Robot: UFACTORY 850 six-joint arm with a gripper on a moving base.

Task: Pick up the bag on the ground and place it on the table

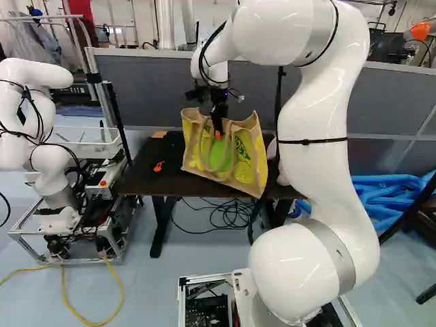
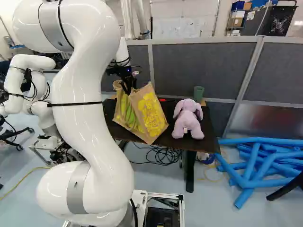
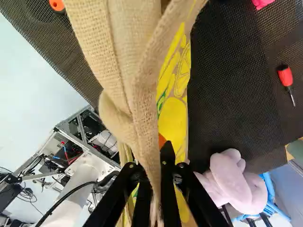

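Your claw (image 1: 218,134) is nearly closed, pinching coarse, woven burlap atop the yellow-printed tote bag (image 2: 154,113). The bag slants below it, at the dark mesh-topped table (image 1: 146,178); contact is unclear. Farther out sits a fuzzy, floppy-eared plush toy (image 2: 187,120).

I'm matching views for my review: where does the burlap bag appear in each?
Left base view: bag near the middle, left of the arm's near links.
Right base view: right of those links.
Wrist view: in the claw, stretching ahead of it.
Shared landmark: the dark table.
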